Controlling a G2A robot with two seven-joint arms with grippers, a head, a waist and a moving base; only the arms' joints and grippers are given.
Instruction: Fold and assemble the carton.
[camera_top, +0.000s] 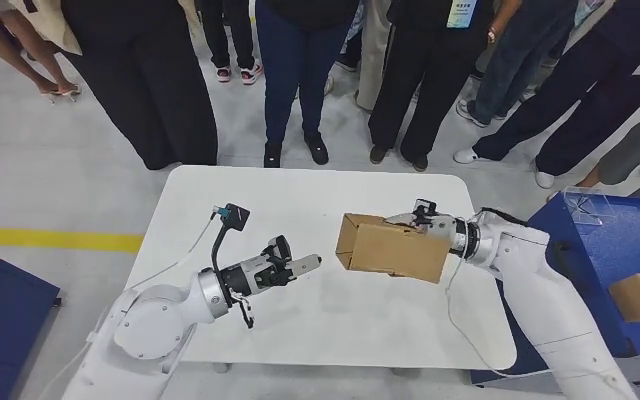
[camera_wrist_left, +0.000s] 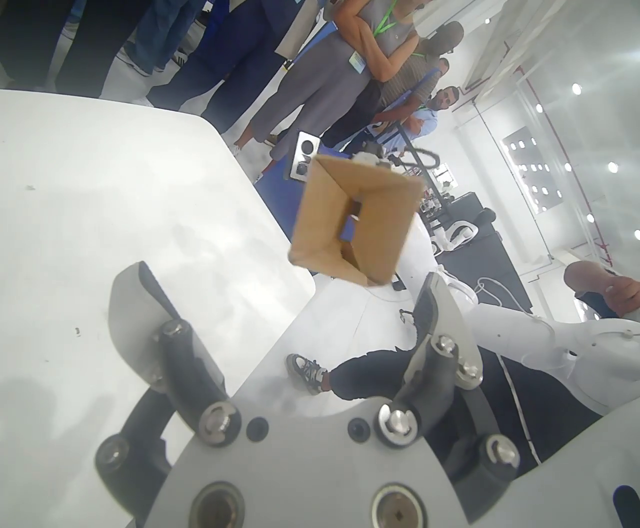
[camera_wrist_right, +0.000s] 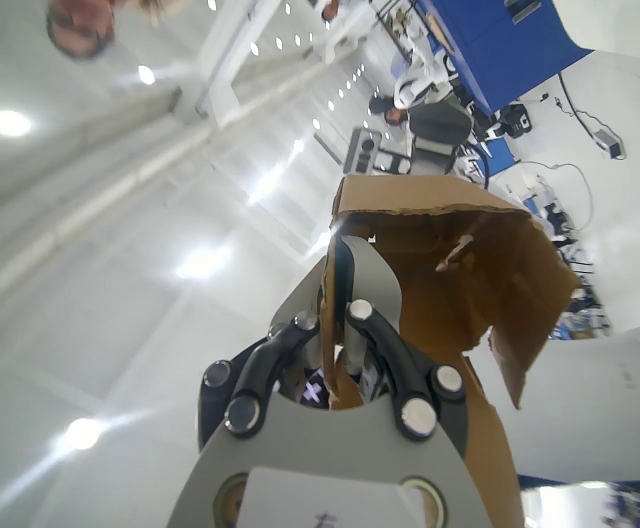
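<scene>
A brown carton (camera_top: 392, 247) hangs above the right half of the white table (camera_top: 300, 200), lying on its side. My right gripper (camera_top: 428, 222) is shut on the carton's wall at its right end. In the right wrist view one finger (camera_wrist_right: 370, 280) sits inside the carton (camera_wrist_right: 450, 250) and the other outside, pinching the wall. My left gripper (camera_top: 305, 264) stands open a little to the left of the carton, with nothing between its fingers. In the left wrist view the carton (camera_wrist_left: 355, 220) shows its open end, with a view through to the far end, ahead of the left gripper (camera_wrist_left: 285, 295).
Several people stand along the table's far side. A blue cabinet (camera_top: 590, 260) stands to the right of the table. The table's left and front parts are bare.
</scene>
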